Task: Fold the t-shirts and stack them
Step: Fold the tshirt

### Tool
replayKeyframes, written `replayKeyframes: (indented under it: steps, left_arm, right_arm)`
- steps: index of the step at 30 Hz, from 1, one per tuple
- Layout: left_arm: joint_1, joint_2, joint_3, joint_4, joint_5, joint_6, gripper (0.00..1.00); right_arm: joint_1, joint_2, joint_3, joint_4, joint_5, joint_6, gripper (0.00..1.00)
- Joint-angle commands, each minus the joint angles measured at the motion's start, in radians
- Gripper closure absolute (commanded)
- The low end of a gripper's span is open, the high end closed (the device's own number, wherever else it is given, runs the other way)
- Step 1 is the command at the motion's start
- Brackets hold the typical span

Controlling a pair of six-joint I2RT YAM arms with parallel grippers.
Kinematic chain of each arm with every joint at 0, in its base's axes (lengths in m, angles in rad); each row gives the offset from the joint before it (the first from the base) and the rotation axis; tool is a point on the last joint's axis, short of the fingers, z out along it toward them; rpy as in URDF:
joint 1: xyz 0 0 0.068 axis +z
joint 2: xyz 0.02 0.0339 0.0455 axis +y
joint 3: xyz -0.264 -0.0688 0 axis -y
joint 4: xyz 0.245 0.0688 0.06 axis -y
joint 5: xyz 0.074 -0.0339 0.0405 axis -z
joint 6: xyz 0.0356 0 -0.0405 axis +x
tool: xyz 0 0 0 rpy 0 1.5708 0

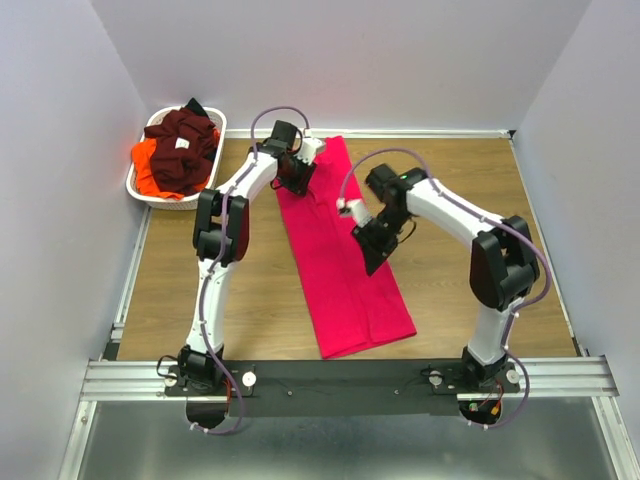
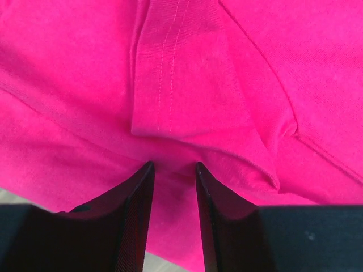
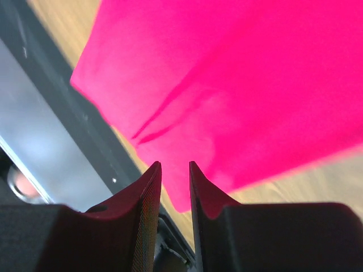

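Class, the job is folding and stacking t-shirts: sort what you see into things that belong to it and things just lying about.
Belongs:
pink t-shirt
maroon t-shirt
orange t-shirt
left gripper
right gripper

Lying about:
white basket
wooden table

A bright pinkish-red t-shirt [image 1: 345, 250] lies folded into a long strip, running from the desk's far edge toward its near edge. Dark maroon [image 1: 185, 148] and orange t-shirts [image 1: 147, 165] sit heaped at the far left corner.

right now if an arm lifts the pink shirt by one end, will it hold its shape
Probably not. The pink shirt lies flat in a long strip, with soft folds near its hem in the left wrist view, so it would likely sag. It looks thin and light, likely to slide or bunch if pushed.
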Motion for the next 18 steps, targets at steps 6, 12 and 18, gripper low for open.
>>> replayKeyframes:
  steps: [6, 12, 18]
  left_arm:
    - [-0.085, 0.270, 0.443, -0.103, -0.029, 0.038, 0.57]
    - [-0.090, 0.170, 0.410, 0.105, -0.110, 0.106, 0.53]
    - [-0.071, -0.086, 0.337, 0.251, -0.121, 0.093, 0.10]
  right_arm:
    - [-0.289, 0.060, 0.129, 0.005, -0.106, 0.070, 0.66]
    - [-0.300, 0.114, 0.192, 0.093, -0.084, 0.129, 0.66]
    - [-0.300, 0.196, 0.316, 0.153, -0.114, 0.202, 0.65]
